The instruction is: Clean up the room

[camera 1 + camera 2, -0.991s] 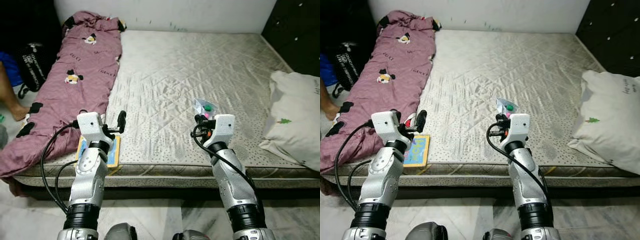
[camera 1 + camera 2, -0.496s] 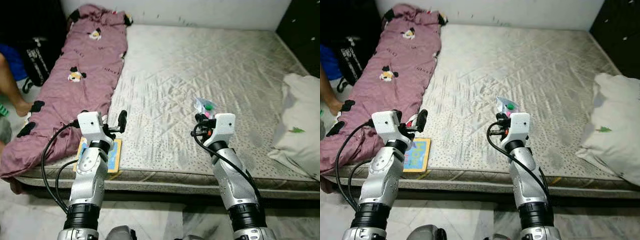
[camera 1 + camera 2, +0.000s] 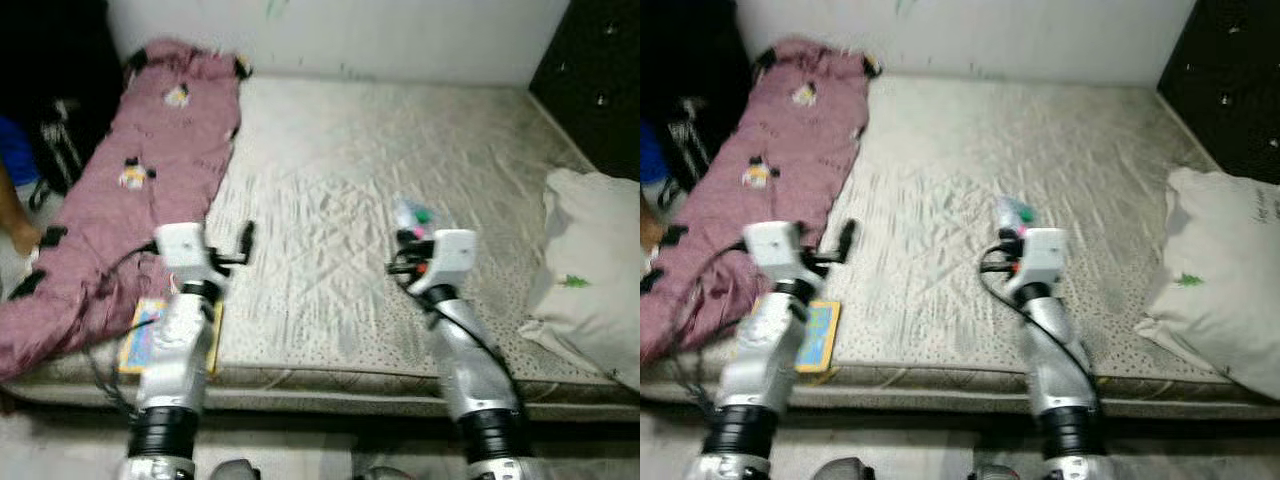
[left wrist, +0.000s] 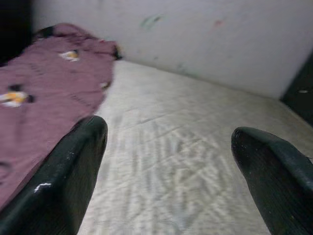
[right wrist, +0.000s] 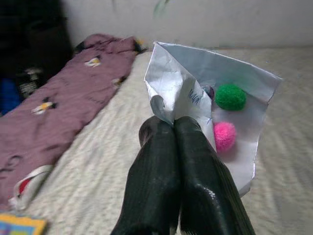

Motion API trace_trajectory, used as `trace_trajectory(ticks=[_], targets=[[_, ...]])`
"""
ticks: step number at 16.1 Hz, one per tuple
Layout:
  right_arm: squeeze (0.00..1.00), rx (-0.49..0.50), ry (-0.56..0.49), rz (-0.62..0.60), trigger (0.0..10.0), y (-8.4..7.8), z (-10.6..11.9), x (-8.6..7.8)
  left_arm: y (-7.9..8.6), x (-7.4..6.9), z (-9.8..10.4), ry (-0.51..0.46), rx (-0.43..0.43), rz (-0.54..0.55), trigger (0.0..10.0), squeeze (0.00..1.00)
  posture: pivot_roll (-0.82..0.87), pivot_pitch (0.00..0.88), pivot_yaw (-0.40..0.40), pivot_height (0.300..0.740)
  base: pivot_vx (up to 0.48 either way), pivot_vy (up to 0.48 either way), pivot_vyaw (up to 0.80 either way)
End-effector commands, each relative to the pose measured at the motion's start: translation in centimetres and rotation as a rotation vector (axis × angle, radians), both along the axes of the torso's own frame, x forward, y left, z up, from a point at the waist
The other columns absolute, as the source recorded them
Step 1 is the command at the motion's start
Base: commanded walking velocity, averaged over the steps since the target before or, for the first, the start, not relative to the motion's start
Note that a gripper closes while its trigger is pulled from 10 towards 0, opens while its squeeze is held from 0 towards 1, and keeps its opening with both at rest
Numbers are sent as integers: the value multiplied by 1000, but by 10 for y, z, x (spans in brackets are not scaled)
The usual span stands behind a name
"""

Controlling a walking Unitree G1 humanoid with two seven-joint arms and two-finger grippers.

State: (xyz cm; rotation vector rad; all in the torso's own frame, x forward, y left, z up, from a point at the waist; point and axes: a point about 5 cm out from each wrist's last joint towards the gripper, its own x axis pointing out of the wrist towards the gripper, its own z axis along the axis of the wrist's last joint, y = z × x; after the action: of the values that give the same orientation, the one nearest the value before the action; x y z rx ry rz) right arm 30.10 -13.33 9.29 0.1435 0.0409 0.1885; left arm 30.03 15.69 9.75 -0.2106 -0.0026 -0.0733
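Two grippers raised above the mattress (image 3: 380, 170) near its front edge. Right gripper (image 5: 171, 128) clamped shut on a folded sheet of white paper with a green pompom (image 5: 230, 96) and a pink pompom (image 5: 224, 135) inside, held up over the mattress middle, slightly toward the pillow side. Left gripper (image 4: 168, 142) spread wide apart, holding nothing, poised over the mattress beside the maroon blanket (image 3: 140, 170). Blanket stretched along the mattress's left side, from the back wall down to the front edge, partly drooping over it. Small colourful book (image 3: 816, 335) flat at the mattress's front-left corner, just beside the blanket's lower end. White pillow (image 3: 590, 270) overhanging the mattress's right edge. Wide bare stretch of quilted mattress between blanket and pillow, reaching to the back wall. Dark bag (image 3: 55, 140) off the mattress's left edge, beyond the blanket.
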Motion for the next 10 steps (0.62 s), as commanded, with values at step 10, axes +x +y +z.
trace_trajectory(ticks=[10], targets=[[0, -6, -5, -7, 10000, -3, 3, 3, -1, 1, -3, 22, -23, 9, 10000, 0, 8, 12, -19, 740, 0, 222, -169]])
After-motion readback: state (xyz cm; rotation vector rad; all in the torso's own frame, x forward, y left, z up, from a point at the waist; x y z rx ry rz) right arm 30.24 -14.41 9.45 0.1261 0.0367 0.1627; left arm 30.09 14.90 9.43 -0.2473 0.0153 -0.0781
